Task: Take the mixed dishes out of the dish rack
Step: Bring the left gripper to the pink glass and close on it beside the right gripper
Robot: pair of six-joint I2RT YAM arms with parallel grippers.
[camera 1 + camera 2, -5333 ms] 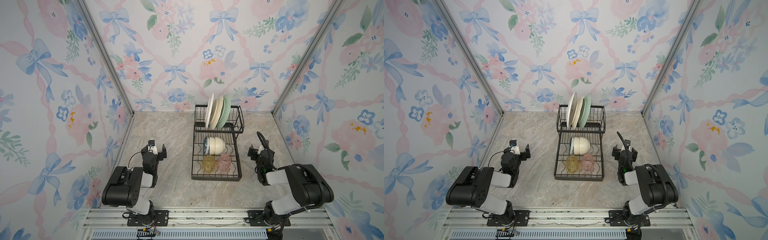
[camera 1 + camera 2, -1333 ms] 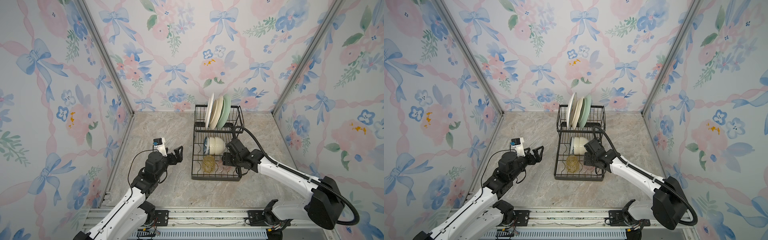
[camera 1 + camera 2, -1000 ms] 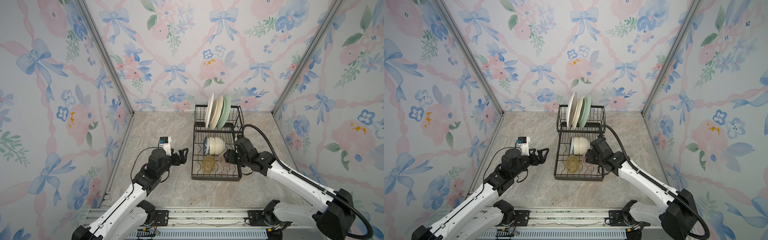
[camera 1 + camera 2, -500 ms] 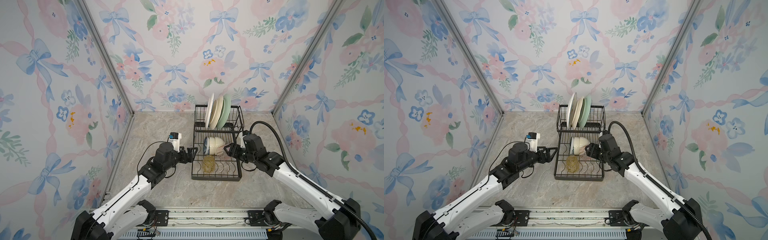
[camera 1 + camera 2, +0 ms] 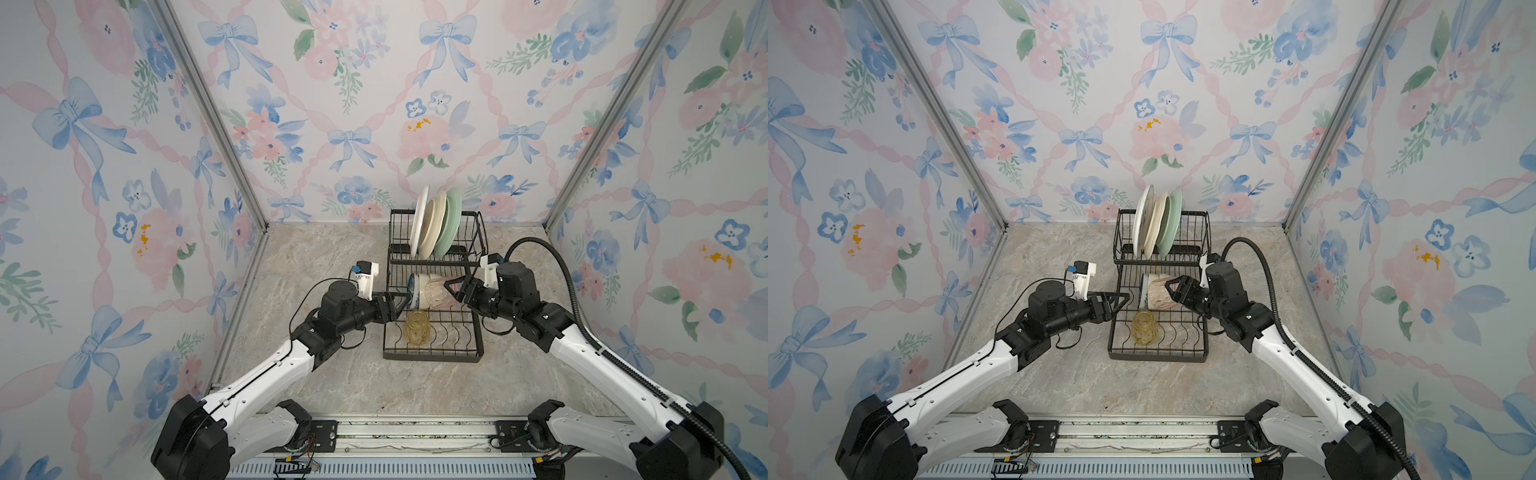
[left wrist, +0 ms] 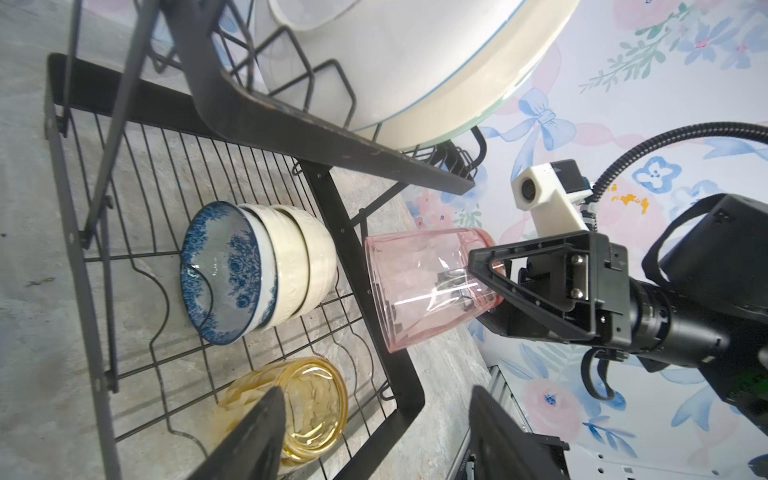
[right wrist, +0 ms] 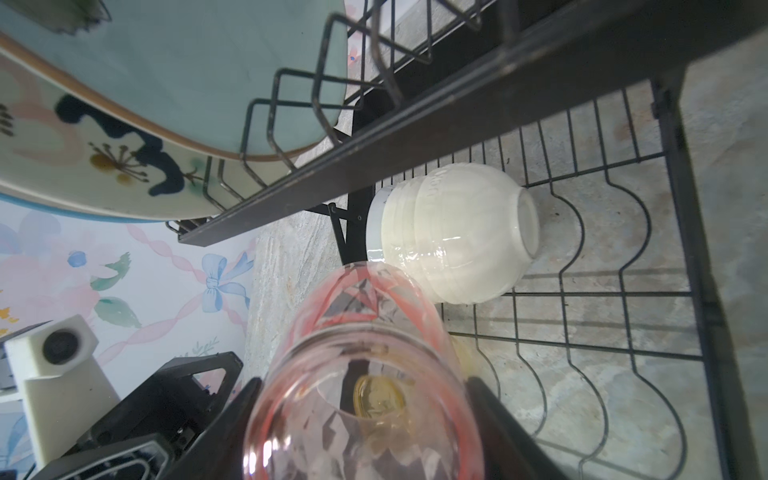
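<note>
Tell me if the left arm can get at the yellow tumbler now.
Likely yes: the open left hand is over the dish rack's edge, the yellow tumbler close ahead, nothing between.

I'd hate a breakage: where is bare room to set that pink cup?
Bare marble table lies in front of the dish rack, and at back left, between rack and wall. The rack's divider slots right of the yellow tumbler are free. Crowded: the plates up top, and around the bowls, where the right gripper holds the pink tumbler.
</note>
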